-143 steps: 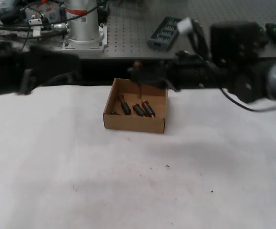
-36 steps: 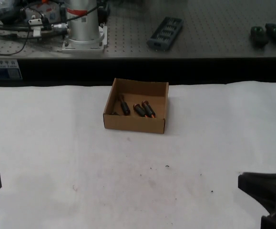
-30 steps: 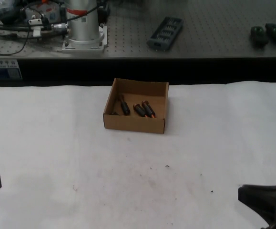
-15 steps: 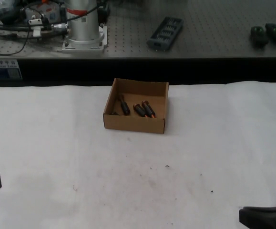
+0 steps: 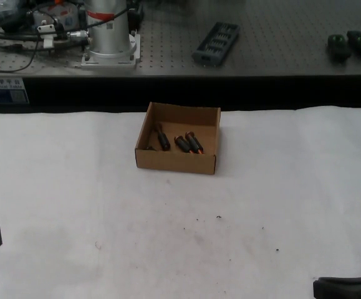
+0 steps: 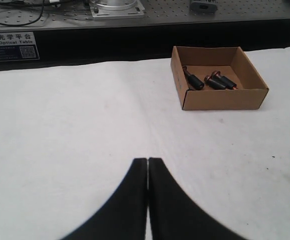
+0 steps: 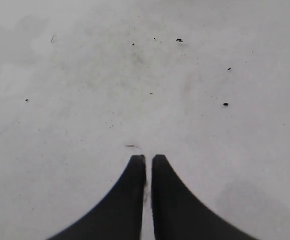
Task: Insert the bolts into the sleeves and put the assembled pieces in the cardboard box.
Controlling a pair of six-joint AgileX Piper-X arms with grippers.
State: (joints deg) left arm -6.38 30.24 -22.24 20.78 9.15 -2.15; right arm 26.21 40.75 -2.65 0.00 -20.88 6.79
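I am holding my right gripper still, pinched closed and empty; my left gripper is sitting likewise, well apart from the cardboard box.

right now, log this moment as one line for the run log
cardboard box: assembled pieces lying inside | left gripper: shut, empty, over white cloth | right gripper: shut, empty, over cloth

A white sheet, marked with small dark specks, lies in front of a perforated metal counter. The counter carries a metal column with cables beside it, a dark ribbed block and two dark knobs set close together. A label is fixed to its front edge.
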